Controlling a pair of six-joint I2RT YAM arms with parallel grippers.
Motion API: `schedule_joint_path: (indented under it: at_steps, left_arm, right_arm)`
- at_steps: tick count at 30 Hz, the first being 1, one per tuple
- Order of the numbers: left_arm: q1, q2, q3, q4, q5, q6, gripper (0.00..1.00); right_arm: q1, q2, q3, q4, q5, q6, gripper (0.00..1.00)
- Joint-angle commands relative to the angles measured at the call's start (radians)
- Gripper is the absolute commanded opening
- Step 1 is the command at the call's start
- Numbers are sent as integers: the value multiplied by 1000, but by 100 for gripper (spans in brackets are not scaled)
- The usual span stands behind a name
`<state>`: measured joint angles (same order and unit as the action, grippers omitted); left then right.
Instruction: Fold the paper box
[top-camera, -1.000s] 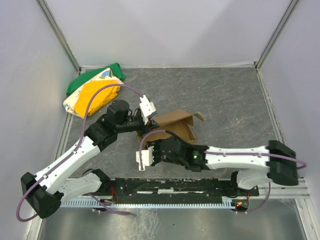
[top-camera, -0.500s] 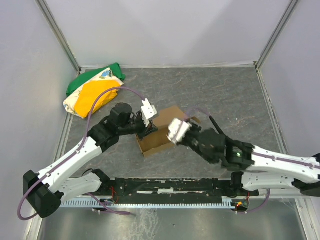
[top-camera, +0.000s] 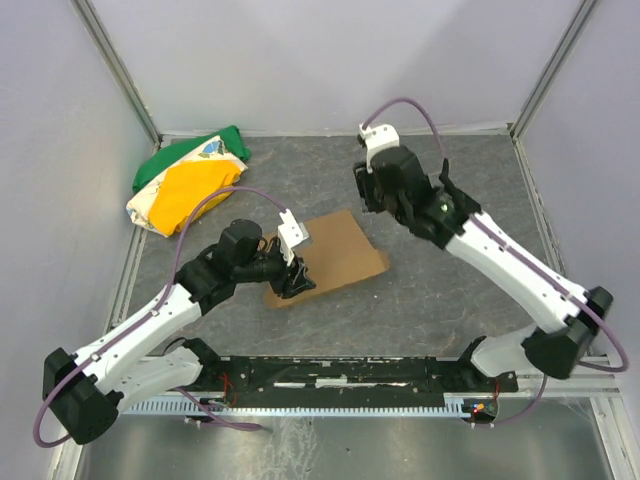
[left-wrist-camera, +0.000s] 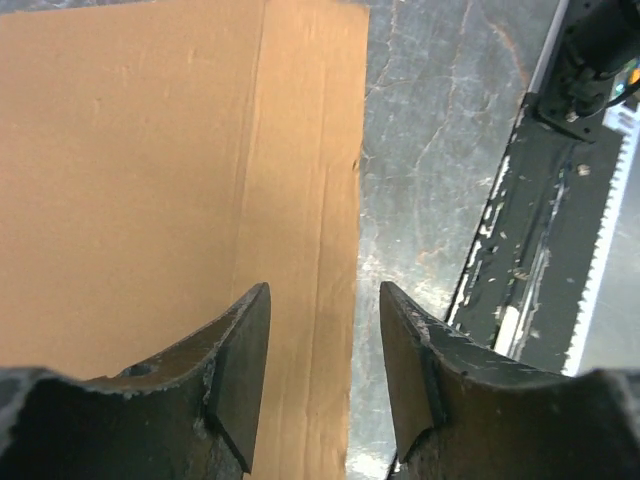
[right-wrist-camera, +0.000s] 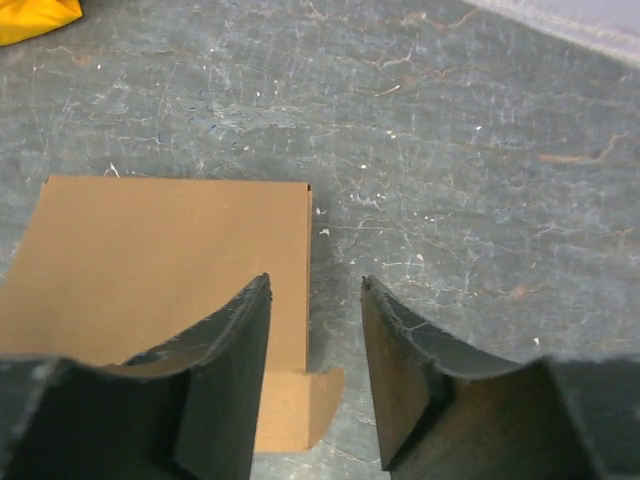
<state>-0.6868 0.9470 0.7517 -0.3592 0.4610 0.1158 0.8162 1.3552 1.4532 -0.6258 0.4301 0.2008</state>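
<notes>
We are hovering our right gripper (right-wrist-camera: 314, 295) over the grey table (right-wrist-camera: 470, 160), its jaws parted and gripping nothing. The paper box (right-wrist-camera: 160, 260) is lying flat, reaching ahead of one finger and under it, with a small flap (right-wrist-camera: 298, 408) showing between the fingers. A bit of yellow cloth (right-wrist-camera: 30, 15) is peeking in far ahead.

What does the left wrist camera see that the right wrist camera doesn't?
Only the left wrist camera shows the black base rail with its white toothed strip. Only the right wrist camera shows a corner of the yellow cloth and the box's small side tab. Both show the brown paper box lying on the gray table, between open jaws.
</notes>
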Motion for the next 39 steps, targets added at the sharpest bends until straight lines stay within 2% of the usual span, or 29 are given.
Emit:
schedule_joint_path:
  at_steps: [1,4,6,9,11,13,17,18,21,24,27,32,39]
  left_arm:
    - [-2,-18,12,24,85,-114,56]
    - [-2,-39,28,-5,46,-151,57]
    - [-3,-59,46,-14,-34,-242,56]
    - [-2,-76,94,-63,-393,-485,45]
    - [0,-70,138,-190,-731,-737,38]
    - [1,-71,123,-277,-889,-938,44]
    - [1,-110,25,-398,-983,-1301,48]
    - [1,-117,1,-444,-990,-1406,47]
    - [1,-132,-60,-533,-1001,-1562,39]
    - [2,-115,-104,-542,-1029,-1552,36]
    - [3,-11,-106,-569,-1055,-1523,37]
    - [3,163,-79,-506,-1012,-1455,39]
    - [10,389,35,-362,-1055,-1323,40]
  right_arm:
    - [-110,154,159,-188,-198,127,53]
    - [-186,234,209,-226,-343,166,61]
    - [-242,261,215,-218,-460,200,66]
    - [-316,289,209,-197,-612,241,72]
    - [-358,312,202,-190,-686,264,76]
    - [-392,343,197,-196,-739,271,77]
    - [-440,375,157,-216,-701,294,74]
    - [-455,373,137,-212,-651,302,70]
    - [-484,395,93,-208,-550,306,61]
    - [-497,450,81,-201,-510,305,49]
    - [-499,515,79,-196,-510,291,40]
    - [-497,568,40,-142,-574,271,36]
    - [-498,589,21,-121,-652,235,36]
